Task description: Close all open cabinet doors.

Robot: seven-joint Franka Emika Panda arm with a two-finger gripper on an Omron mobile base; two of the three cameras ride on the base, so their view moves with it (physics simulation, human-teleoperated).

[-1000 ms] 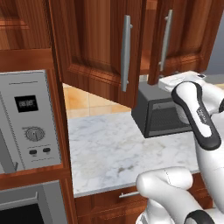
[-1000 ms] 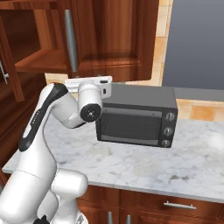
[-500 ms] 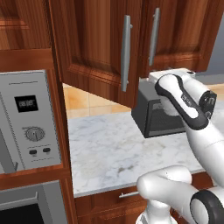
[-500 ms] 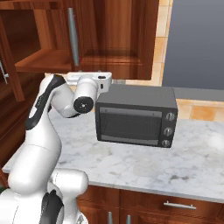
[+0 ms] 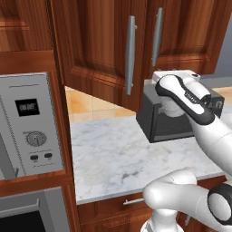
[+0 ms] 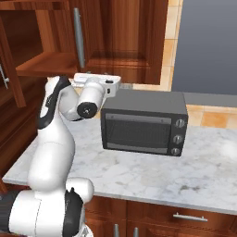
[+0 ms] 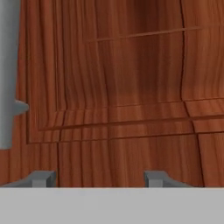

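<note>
gripper [image 7: 96,177] jaws spread | facing cabinet door [image 7: 122,87] | handle [image 7: 8,74] cut off at edge

Two glossy reddish-brown cabinet doors [image 5: 97,50] with vertical silver bar handles; the left one is swung open, the right door [image 5: 190,34], at 3 o'clock, looks partly open.

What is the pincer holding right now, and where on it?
Nothing. The pincer is open, its tips apart, facing the cabinet door panel beside the handle.

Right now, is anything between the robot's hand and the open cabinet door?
Nothing visible. In the hand view the gripper faces the bare wood of the open cabinet door close up, fingers apart, its silver handle off to one side.
</note>
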